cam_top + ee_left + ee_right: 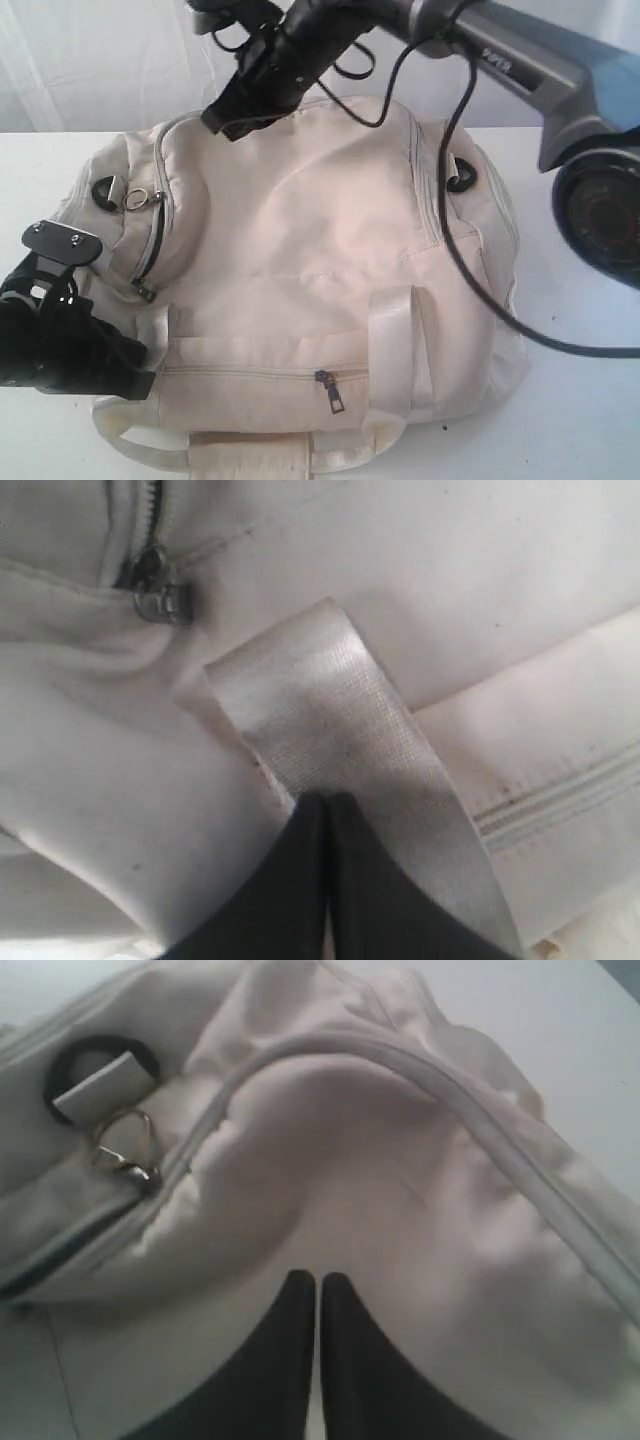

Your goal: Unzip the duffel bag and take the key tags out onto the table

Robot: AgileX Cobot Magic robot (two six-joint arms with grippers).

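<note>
Left gripper (325,802): fingers pressed together, tips resting on the shiny webbing strap (330,710) at the near-left corner of the duffel bag (320,250); I can't tell whether any webbing is caught between them.
Right gripper (317,1282): reaches across from the far right to the bag's far-left top; fingers drawn in to a hairline slit, tips in the air above the cream fabric; I can't make out whether cloth is pinched.
Duffel bag: cream, lying in the middle of the table (570,420), its length running left to right and its front pocket toward the near edge; it fills most of my exterior view.
Main zipper (428,180): I read it as closed along the stretch I can see, curving over the far side and down the right end.
Left-end zipper (153,240): a dark slit shows along it, so it stands partly open; its grey slider (158,595) sits near the strap under my left gripper.
Ring pull (145,199): a metal ring lying on the fabric at the left end, just beside a black loop (105,190).
Front pocket pull (328,387): hangs near the middle of the near side, on a zipper I see closed.
Handles: one webbing handle (395,340) lies over the near-right face; a second handle (250,458) lies at the near edge.
Cable (470,270): black, trailing from the right arm (540,70) across the bag's right end and off to the right.
Table: white, showing around the bag on the left, right and far sides.
</note>
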